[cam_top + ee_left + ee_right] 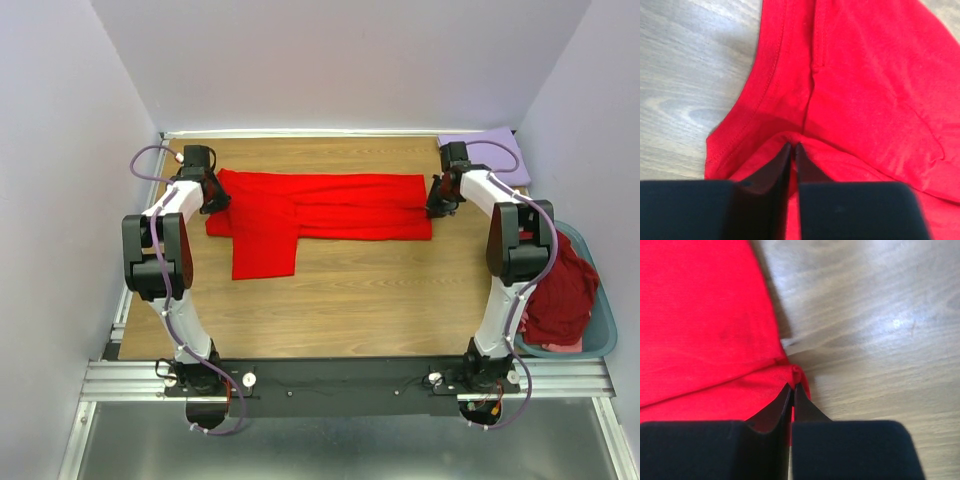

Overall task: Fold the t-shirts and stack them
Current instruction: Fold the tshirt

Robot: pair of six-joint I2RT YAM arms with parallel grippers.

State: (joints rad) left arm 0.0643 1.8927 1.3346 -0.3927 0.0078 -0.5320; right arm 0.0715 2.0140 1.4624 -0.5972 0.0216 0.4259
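A bright red t-shirt point(330, 205) lies folded into a long band across the far half of the wooden table, one sleeve point(264, 255) hanging toward the near side. My left gripper point(215, 200) sits at the shirt's left end. In the left wrist view its jaws point(792, 146) stand nearly together with a ridge of red cloth point(865, 90) pinched in the slit. My right gripper point(436, 205) is at the right end, and its jaws point(792, 386) are shut on a small bunched corner of the red cloth point(705, 325). A lavender t-shirt point(490, 150) lies folded at the far right corner.
A teal-blue basket point(603, 338) stands off the table's right edge with darker maroon shirts point(555, 295) heaped in it. Pale walls close in the table at the back and on both sides. Bare wood point(370, 300) stretches between the shirt and the arm bases.
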